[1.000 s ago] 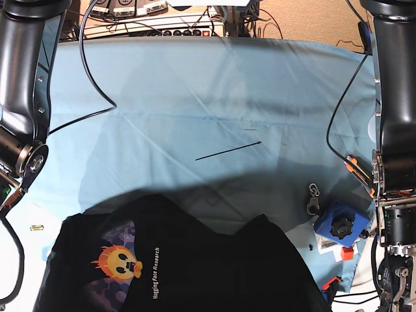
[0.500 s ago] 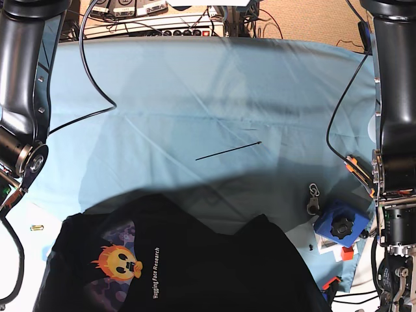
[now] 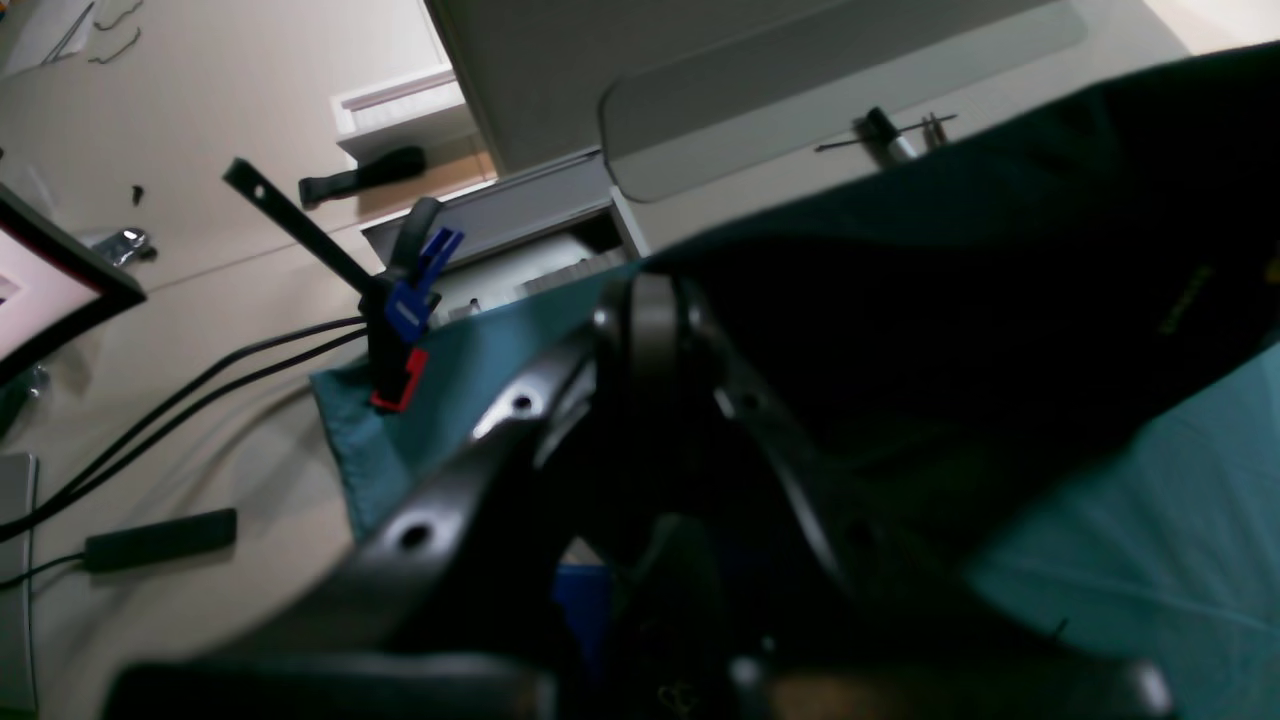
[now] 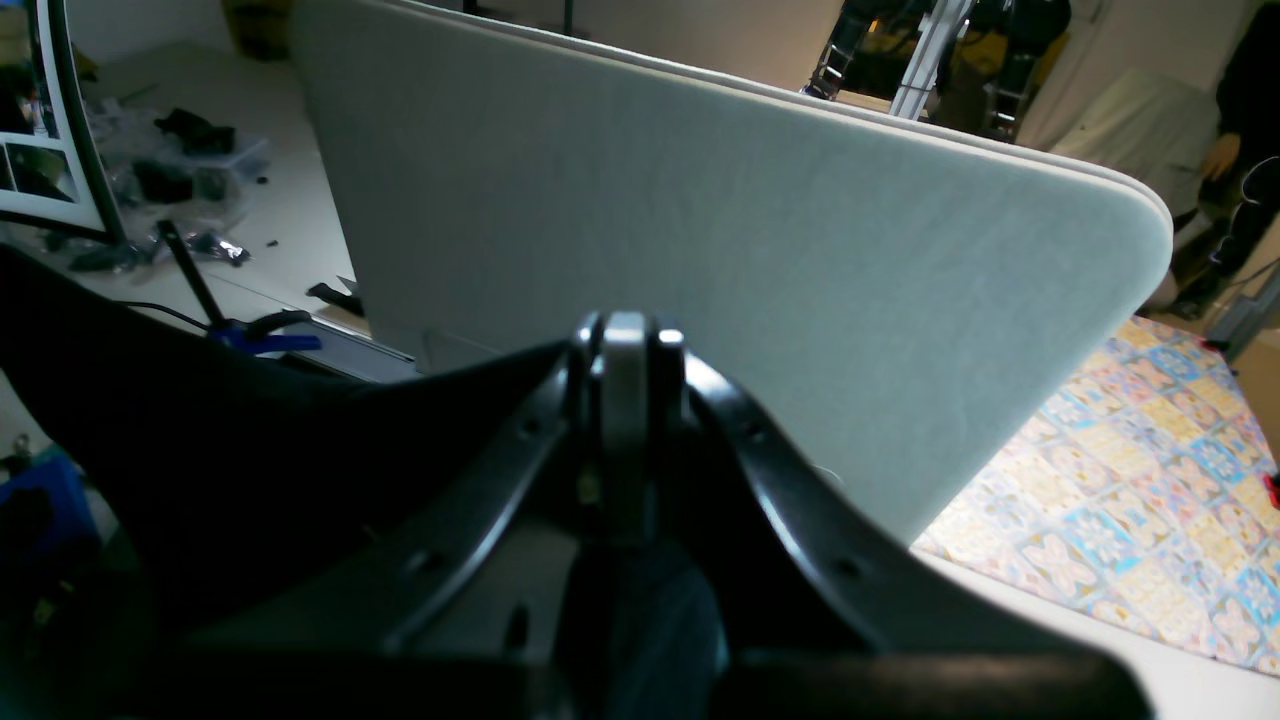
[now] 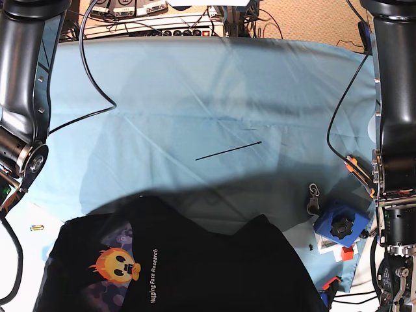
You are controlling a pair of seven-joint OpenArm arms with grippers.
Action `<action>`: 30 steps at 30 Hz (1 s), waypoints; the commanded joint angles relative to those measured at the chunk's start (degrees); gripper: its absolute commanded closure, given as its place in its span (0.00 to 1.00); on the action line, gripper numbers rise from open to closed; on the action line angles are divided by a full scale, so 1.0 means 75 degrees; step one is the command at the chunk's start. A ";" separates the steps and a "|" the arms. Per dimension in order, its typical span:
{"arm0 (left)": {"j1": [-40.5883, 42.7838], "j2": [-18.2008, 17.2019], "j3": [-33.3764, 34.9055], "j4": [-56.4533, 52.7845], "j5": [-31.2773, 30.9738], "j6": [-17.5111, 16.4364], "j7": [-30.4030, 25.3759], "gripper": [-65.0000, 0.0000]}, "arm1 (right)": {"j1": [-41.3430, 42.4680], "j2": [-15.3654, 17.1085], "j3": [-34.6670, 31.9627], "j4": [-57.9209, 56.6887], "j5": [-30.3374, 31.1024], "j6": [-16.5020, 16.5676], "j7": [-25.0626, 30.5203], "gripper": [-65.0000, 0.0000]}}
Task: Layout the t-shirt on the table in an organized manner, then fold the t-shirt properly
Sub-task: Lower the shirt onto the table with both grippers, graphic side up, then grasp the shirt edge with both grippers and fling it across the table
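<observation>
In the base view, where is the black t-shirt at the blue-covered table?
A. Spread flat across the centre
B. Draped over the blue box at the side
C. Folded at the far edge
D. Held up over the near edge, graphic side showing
D: the t-shirt is held up by both grippers over the near edge of the table, its orange graphic and white text showing; the centre holds no shirt.

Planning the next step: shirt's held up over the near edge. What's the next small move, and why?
Probably carry the shirt away from the near edge toward the table's bare middle. Both grippers (left, right) are shut on black fabric, and the shirt hangs from them over the near edge while the middle is bare.
</observation>
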State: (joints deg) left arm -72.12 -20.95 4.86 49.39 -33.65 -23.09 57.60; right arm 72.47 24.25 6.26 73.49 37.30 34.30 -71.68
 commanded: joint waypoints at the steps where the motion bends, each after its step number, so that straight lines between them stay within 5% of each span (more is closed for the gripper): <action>1: -0.0384 -0.0023 -0.0023 0.0117 -0.0085 0.0020 -0.0227 1.00 | 0.0311 0.0047 0.0015 0.0079 0.0073 -0.0035 0.0347 1.00; 24: -0.0384 -0.0087 -0.0023 0.0117 -0.0221 0.0023 0.0303 1.00 | 0.0311 0.0047 0.0015 0.0079 -0.0294 -0.0055 0.0006 1.00; 30: -0.0384 -0.0012 -0.0023 0.0117 -0.0548 0.0026 0.0731 1.00 | -0.0790 0.0047 0.0015 0.0079 -0.0289 -0.0271 -0.0277 1.00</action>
State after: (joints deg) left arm -72.12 -21.08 4.86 49.39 -37.10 -23.09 64.42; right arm 63.86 24.10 6.24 73.36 34.24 32.51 -75.70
